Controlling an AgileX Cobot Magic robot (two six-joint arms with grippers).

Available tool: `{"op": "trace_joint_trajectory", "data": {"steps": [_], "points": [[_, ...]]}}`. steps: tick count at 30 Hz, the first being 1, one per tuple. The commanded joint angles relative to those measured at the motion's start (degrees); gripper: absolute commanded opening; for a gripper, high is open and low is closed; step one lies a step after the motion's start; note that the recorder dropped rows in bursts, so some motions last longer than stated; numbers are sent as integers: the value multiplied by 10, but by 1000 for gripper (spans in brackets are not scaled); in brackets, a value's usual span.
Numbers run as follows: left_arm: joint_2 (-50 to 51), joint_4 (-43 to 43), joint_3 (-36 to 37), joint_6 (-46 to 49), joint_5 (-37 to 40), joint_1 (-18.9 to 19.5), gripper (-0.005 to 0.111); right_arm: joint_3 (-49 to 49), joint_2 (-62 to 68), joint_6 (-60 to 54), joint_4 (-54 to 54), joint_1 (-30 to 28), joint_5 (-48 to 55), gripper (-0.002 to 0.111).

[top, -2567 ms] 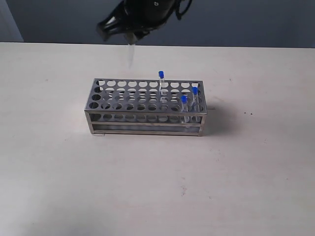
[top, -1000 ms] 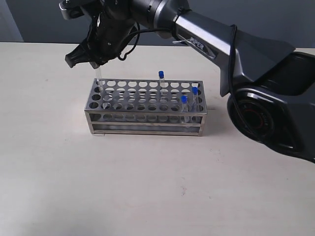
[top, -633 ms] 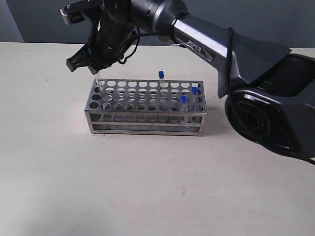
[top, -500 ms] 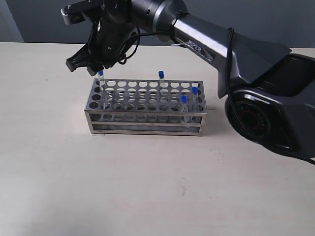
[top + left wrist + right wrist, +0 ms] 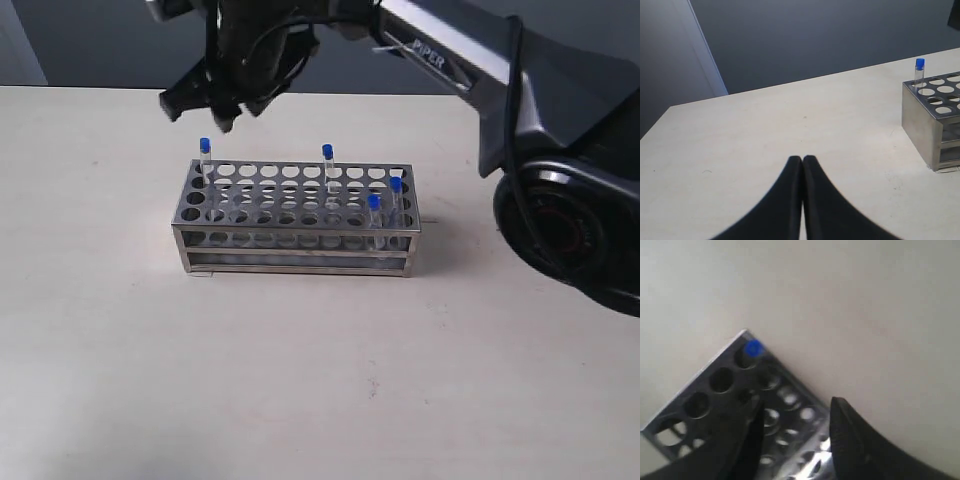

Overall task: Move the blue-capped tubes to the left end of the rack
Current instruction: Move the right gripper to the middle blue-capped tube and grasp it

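Right gripper [image 5: 198, 110] hangs spread and empty above the rack's [image 5: 290, 232] left end, where one blue-capped tube [image 5: 204, 158] stands in the corner hole; three other tubes [image 5: 327, 165] wait toward its right end; best rise clear, then drop straight onto one cap.

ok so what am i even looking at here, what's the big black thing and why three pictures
It is a robot with two arms, each ending in a two-fingered gripper. The wide picture comes from a camera off the arms; the other two come from a camera on each wrist. On the pale table stands a steel rack full of holes. It holds four clear tubes with blue caps: one at its left end, one in the back row, two near the right end. The right gripper hovers above the left end, open and empty. The left gripper is shut, away from the rack.
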Motion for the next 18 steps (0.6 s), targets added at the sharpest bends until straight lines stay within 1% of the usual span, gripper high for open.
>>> {"op": "trace_joint_trajectory", "data": {"steps": [1, 18], "points": [[3, 2, -1, -2, -8, -2, 0, 14, -24, 43, -104, -5, 7, 42], [3, 2, -1, -2, -8, -2, 0, 117, 3, 45, -92, -55, 7, 42]]}}
